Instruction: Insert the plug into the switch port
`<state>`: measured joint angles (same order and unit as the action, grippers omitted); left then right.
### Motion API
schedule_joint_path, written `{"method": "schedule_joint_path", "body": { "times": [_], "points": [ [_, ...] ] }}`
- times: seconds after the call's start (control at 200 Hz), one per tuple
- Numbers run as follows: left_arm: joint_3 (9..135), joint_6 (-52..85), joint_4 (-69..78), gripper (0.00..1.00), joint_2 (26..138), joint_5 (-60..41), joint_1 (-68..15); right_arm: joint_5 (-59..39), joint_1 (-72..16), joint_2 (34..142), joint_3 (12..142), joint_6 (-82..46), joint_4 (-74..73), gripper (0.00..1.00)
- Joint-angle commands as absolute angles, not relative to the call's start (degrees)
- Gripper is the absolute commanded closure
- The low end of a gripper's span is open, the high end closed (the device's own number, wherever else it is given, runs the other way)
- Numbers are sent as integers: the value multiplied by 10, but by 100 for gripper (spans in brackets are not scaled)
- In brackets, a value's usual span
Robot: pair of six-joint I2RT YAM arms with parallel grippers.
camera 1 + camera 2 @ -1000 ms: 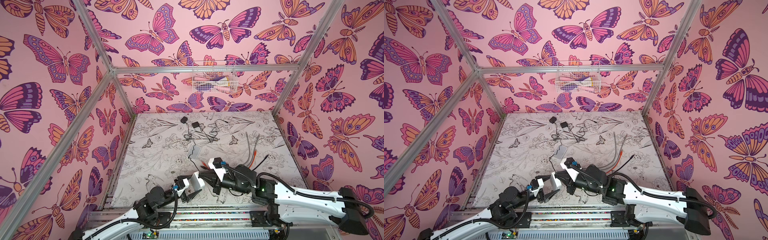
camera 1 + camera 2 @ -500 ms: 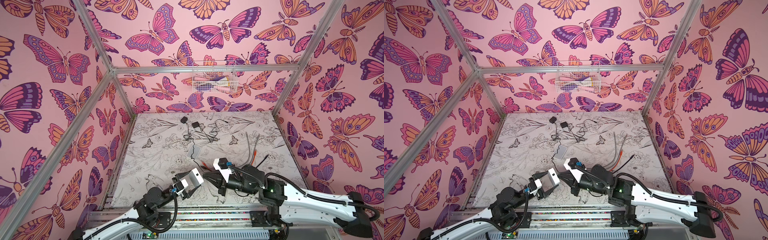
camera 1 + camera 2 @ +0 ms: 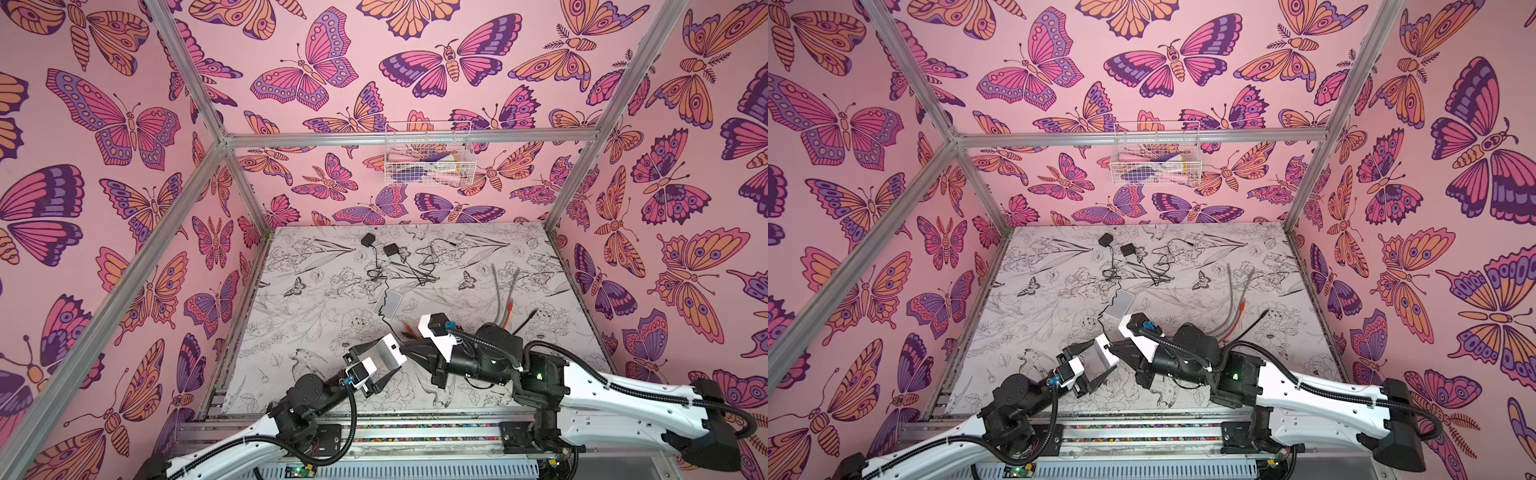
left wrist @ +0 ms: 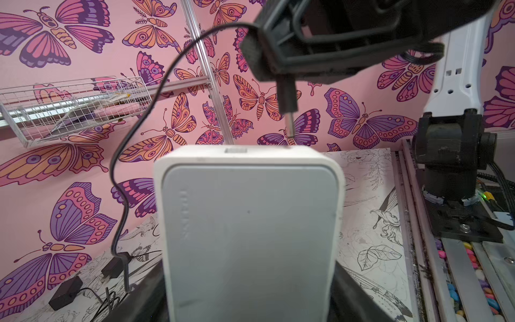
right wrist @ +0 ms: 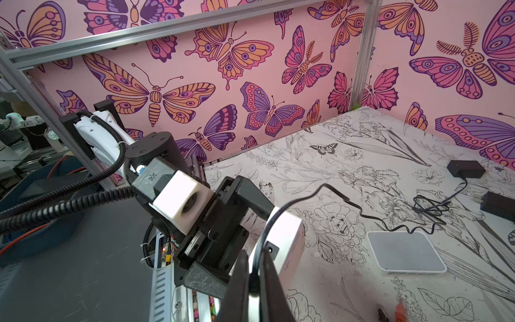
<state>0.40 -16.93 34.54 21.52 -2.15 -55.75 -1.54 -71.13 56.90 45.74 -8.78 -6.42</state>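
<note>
My left gripper (image 3: 373, 365) is shut on a white switch (image 3: 390, 352) and holds it up off the table near the front edge. In the left wrist view the switch (image 4: 250, 223) fills the middle, with a black finger on each side. My right gripper (image 5: 255, 281) is shut on the black barrel plug (image 4: 287, 100), whose thin black cable trails back to the table. The plug's metal tip stands just short of the switch's far edge, near one corner. In the right wrist view a small round port (image 5: 269, 249) shows on that edge, right beside my fingertips (image 5: 239, 284).
A second white switch (image 3: 387, 302) lies flat mid-table. Two black power adapters (image 3: 368, 240) with tangled leads sit at the back. Grey and orange cables (image 3: 505, 299) lie to the right. A wire basket (image 3: 428, 158) hangs on the back wall.
Both arms have shifted a little. The switch has tilted and risen slightly in the left gripper. The right gripper with the plug has stayed close to its edge.
</note>
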Motion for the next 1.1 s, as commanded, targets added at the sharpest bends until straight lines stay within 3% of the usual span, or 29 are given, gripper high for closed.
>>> {"method": "schedule_joint_path", "body": {
  "times": [0.0, 1.096],
  "points": [
    [-25, -176, 377, 100, 214, -15, -558, -8, -716, 581, 482, -69, -83, 100],
    [-22, -167, 374, 100, 202, -11, -562, 1, -704, 632, 488, -65, -101, 100]
  ]
}}
